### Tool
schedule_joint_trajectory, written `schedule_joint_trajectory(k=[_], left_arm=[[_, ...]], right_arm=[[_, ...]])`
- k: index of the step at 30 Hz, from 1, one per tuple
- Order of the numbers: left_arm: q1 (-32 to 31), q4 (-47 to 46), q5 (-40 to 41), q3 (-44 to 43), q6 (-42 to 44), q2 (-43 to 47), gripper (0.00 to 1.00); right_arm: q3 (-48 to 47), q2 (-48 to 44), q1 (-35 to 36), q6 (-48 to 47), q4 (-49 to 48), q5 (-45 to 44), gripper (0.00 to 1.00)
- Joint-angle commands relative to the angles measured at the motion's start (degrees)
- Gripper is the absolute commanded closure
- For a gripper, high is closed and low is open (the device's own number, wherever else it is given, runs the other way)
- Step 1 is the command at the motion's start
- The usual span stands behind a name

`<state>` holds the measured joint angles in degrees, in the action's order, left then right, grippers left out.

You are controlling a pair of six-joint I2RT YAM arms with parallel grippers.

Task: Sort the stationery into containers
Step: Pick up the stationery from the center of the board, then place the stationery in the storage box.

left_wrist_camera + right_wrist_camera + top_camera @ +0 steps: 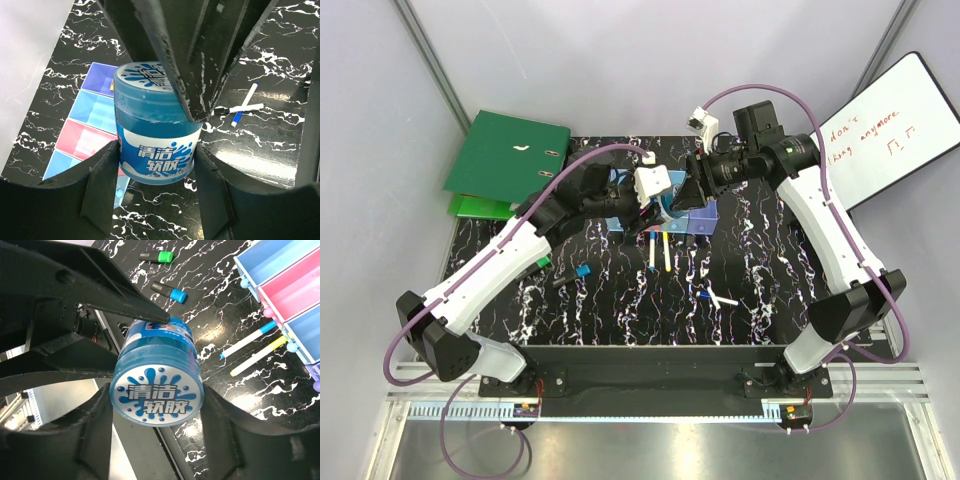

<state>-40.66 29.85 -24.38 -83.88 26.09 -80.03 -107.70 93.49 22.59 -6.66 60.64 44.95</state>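
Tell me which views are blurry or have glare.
Top external: sharp, evenly lit, glare only along the near-edge rail. Left wrist: blue jar crisp, left fingers dark. Right wrist: jar label sharp, right fingers nearly black.

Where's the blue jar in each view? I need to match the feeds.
Top external: centre, mostly hidden by the grippers.
Left wrist: jar in the centre, label side on.
Right wrist: lower centre, lid facing camera.
Shared landmark: bins, centre of top external, left in left wrist, upper right in right wrist.
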Motion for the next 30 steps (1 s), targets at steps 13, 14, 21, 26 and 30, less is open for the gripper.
schedule_joint_trajectory(k=[13,14,21,26,30], left_arm=[[-0.82,-4.45,2.76,1.17,-0.07,1.80,0.14],[-0.82,-4.27,3.02,1.61,-0.07,2.42,0.12],[-0.82,-2.16,6.54,4.68,-0.25,6.55,0.10],[-0.73,-1.02,11.01,8.28,0.37,10.58,0.10],[-0.73,-0.75,13.04,11.36,1.33,13.49,0.09]], right_arm=[[0.04,-2.35,-0.18,-0.46,-2.11,-4.78,0.94],[0.03,-2.18,-0.18,-0.55,-2.11,-5.83,0.95],[-1.72,-0.33,-0.18,-3.09,-2.81,-17.25,1.00],[-6.20,5.63,-0.26,-9.41,-3.69,-30.06,1.00],[-11.56,13.53,-0.70,-13.99,-2.81,-34.66,1.00]])
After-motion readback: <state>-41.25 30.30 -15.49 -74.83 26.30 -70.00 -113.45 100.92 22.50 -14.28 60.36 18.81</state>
